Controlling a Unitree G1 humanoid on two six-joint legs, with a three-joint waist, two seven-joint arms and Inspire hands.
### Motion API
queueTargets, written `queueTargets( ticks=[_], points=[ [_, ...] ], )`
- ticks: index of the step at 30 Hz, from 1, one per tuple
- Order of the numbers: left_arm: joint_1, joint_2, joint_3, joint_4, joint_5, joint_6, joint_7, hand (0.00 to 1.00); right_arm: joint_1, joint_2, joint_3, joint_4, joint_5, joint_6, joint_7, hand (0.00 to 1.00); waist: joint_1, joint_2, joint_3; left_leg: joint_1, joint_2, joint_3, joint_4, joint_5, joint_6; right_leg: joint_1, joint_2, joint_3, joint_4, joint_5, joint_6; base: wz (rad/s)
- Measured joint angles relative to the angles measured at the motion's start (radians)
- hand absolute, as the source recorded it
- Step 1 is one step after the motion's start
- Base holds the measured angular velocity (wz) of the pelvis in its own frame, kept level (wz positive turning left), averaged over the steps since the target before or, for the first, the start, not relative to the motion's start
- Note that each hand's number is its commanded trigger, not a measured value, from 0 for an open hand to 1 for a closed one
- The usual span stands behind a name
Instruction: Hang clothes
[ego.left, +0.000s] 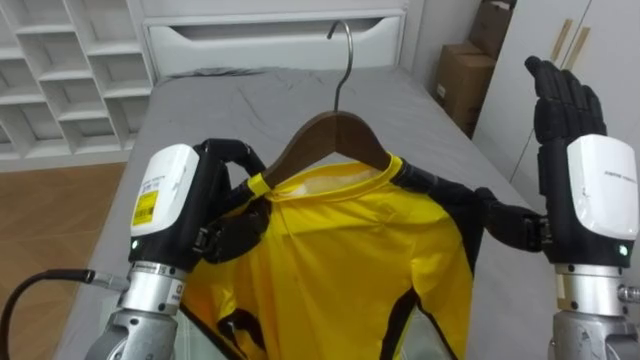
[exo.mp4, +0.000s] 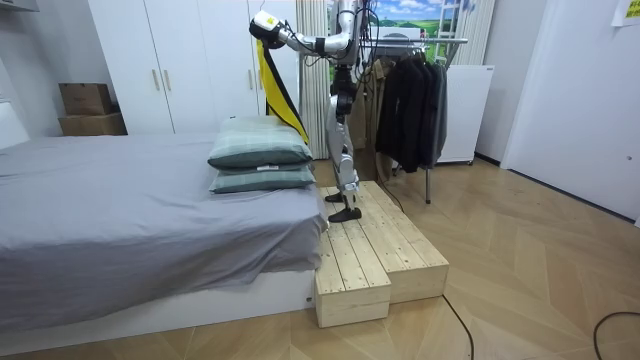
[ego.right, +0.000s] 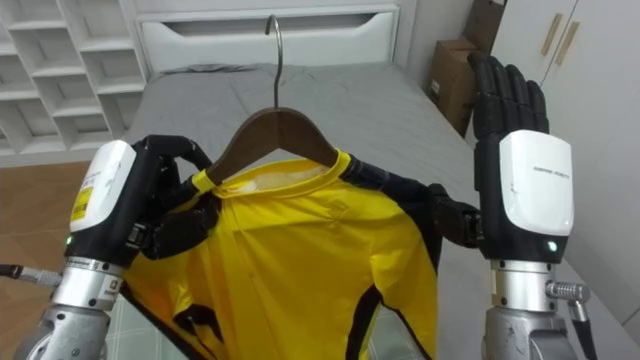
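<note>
A yellow shirt with black sleeves (ego.left: 350, 250) hangs on a brown wooden hanger (ego.left: 325, 135) with a metal hook (ego.left: 345, 50), held up in front of me over the grey bed (ego.left: 250, 100). My left hand (ego.left: 225, 200) is curled round the hanger's left shoulder and the collar there. My right hand (ego.left: 565, 110) stands upright at the right with straight fingers, its thumb reaching toward the shirt's black right shoulder. In the room view I stand on a wooden platform (exo.mp4: 380, 250) by the bed, the shirt (exo.mp4: 278, 90) raised high.
A clothes rack (exo.mp4: 410, 40) with dark garments (exo.mp4: 410, 110) stands behind me. Two pillows (exo.mp4: 260, 150) lie on the bed's near end. White shelves (ego.left: 60, 70) are at the left, cardboard boxes (ego.left: 465, 75) at the right, and a white headboard (ego.left: 270, 40) beyond.
</note>
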Motion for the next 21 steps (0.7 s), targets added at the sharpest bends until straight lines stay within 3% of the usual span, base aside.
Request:
queueTargets(
  ticks=[8, 12, 14, 21],
  points=[
    [-0.001, 0.006, 0.000, -0.021, 0.000, -0.003, -0.016, 1.00, -0.004, -0.064, 0.064, -0.011, 0.006, -0.007, 0.122, 0.00, 0.005, -0.016, 0.0026, 0.006, 0.000, 0.000, -0.001, 0.000, 0.000, 0.004, -0.001, -0.001, 0.000, 0.000, 0.000, 0.00],
    [-0.001, 0.013, 0.000, -0.026, -0.001, -0.006, -0.036, 1.00, -0.008, -0.078, 0.064, -0.041, 0.049, -0.011, 0.186, 0.00, 0.022, -0.027, 0.0097, 0.003, 0.002, -0.001, -0.003, 0.000, 0.000, 0.001, 0.000, -0.004, 0.000, 0.000, 0.000, 0.00],
    [-0.001, 0.018, 0.001, -0.026, -0.001, -0.007, -0.053, 1.00, -0.008, -0.081, 0.065, -0.046, 0.073, -0.010, 0.246, 0.00, 0.031, -0.035, 0.0142, 0.003, 0.003, -0.002, -0.004, -0.001, -0.002, 0.001, 0.001, -0.006, 0.000, 0.000, 0.000, 0.00],
    [0.000, 0.043, 0.001, -0.031, -0.001, -0.007, -0.087, 1.00, -0.008, -0.137, 0.068, -0.109, 0.205, -0.002, 0.453, 0.00, 0.054, -0.040, 0.0152, -0.005, 0.002, -0.008, -0.004, -0.002, -0.003, -0.004, 0.001, -0.009, -0.002, 0.000, 0.000, 0.02]
  ],
)
